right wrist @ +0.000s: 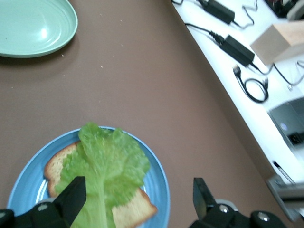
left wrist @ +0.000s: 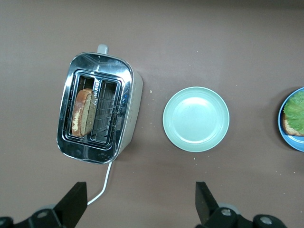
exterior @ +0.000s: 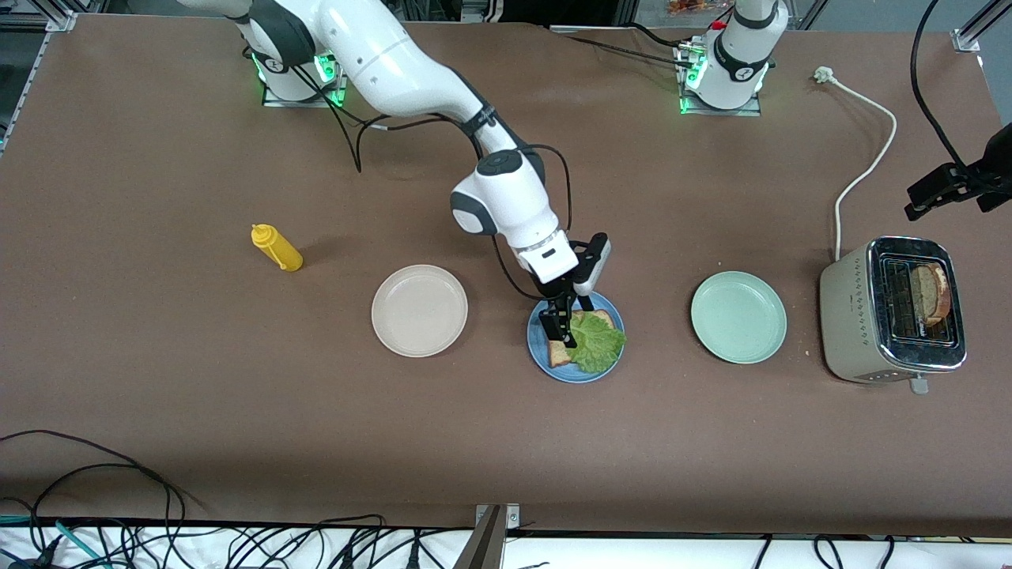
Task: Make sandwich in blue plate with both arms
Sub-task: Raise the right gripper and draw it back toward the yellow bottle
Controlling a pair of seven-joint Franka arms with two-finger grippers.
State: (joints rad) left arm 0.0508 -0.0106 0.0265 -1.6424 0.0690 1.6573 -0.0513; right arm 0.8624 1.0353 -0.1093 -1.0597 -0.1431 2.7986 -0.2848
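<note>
My fingers stand wide apart, holding nothing, just above the blue plate. On it a lettuce leaf lies over a slice of bread. A green plate sits well apart on the brown table.

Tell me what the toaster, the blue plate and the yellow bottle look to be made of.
Toaster: polished metal top, mirror-like reflections; matte cream sides, metal or plastic, unclear. Blue plate: glossy, even colour, likely plastic or melamine, possibly glazed ceramic. Yellow bottle: opaque, with a narrow nozzle, probably soft squeeze plastic.
</note>
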